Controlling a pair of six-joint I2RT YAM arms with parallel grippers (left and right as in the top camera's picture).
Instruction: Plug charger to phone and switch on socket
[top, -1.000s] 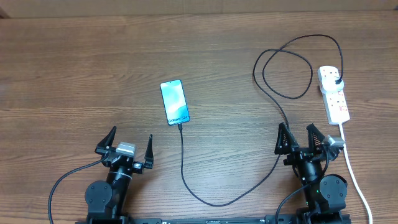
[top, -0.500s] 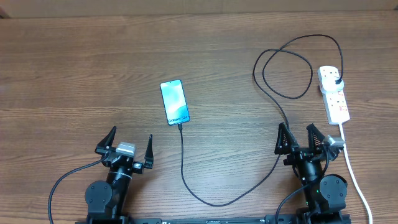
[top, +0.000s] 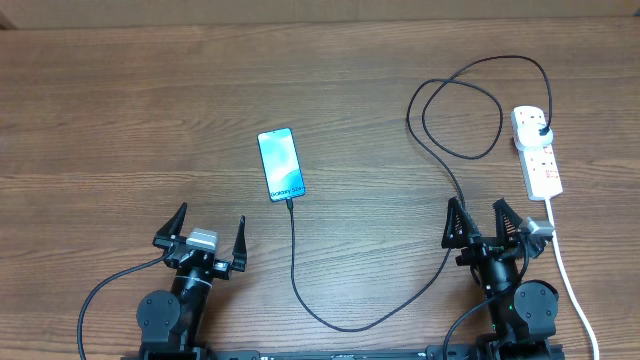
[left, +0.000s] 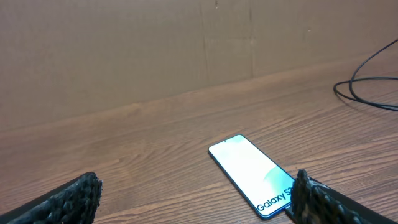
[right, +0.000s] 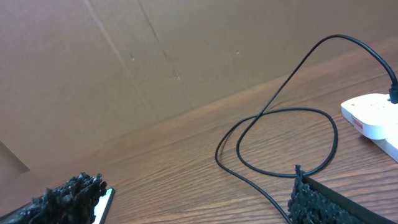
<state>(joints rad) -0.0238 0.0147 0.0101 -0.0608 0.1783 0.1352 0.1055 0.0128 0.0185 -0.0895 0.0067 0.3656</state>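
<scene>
Two robot arms wait at the near edge of a broad wooden table (top: 120, 90), the left fingers (top: 175, 225) and the right fingers (top: 454, 222) both spread wide and holding nothing. The charger (top: 293, 250), a long black cable, runs from the phone's lower edge in a broad curve past the right arm and loops once. It ends at a black plug (top: 541, 131) seated in the socket (top: 540, 168) at the far right, whose thick white cord (top: 565, 270) trails off the near edge. The phone (top: 281, 165) lies flat mid-table with its screen lit, the connector tip apparently meeting its port. Whether the socket's red-marked switch is on cannot be told. The cable looks light and floppy and is likely best pinched at the stiff connector housing. The phone looks slick and liable to slide, so it probably needs bracing by its long edges. The small strip may skate under a push on its switch.
</scene>
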